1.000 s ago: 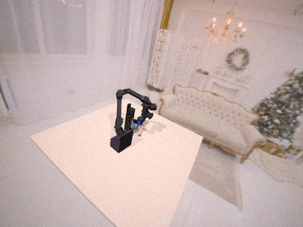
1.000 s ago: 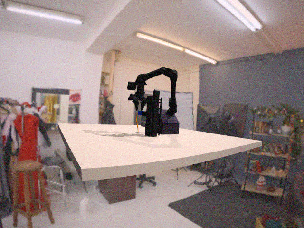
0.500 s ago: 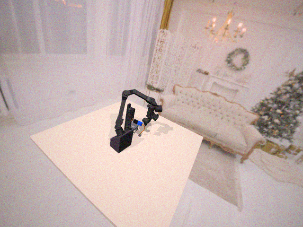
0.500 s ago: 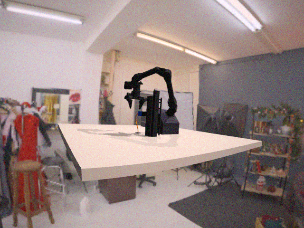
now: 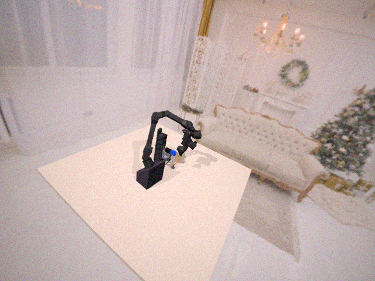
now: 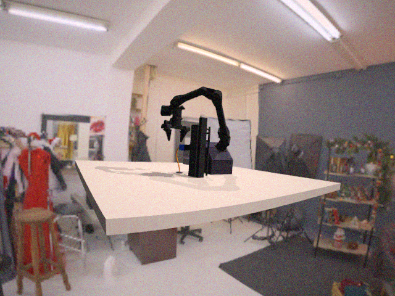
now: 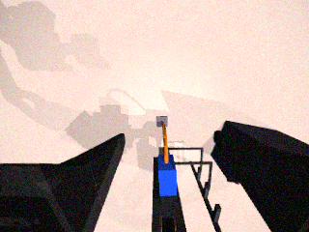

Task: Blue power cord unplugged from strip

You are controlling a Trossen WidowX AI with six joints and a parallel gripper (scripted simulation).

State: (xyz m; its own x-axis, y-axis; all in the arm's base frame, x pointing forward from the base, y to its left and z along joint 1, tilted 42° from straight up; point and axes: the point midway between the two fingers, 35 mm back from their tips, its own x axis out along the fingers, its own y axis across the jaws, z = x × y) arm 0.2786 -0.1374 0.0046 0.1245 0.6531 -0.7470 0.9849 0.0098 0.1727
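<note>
- Seen from the top camera, the arm (image 5: 164,119) arches from its dark base box (image 5: 150,174) over the upright black power strip (image 5: 159,146), and the gripper (image 5: 184,147) hangs beside the strip with its fingers spread wide and nothing between them. The blue plug (image 5: 173,152) sits at the strip's face, just beside the gripper but apart from it, and an orange cord (image 5: 176,160) drops from it to the cream table (image 5: 120,187). Whether the plug is seated in a socket cannot be told at this size.
- From the exterior camera, the gripper (image 6: 174,132) points down, above and just to the side of the blue plug (image 6: 182,147); both fingertips are clear of it. The plug juts from the side of the power strip (image 6: 197,146), and the orange cord (image 6: 177,160) runs down to a small dark foot on the table (image 6: 178,203).
- Through the wrist camera, the two dark fingers stand far apart at the left and right edges. The blue plug (image 7: 167,178) lies between and below them, touching neither, jutting from the face of the power strip (image 7: 166,213). The orange cord (image 7: 165,142) leads away to a small grey block (image 7: 162,120) on the table (image 7: 193,53).
</note>
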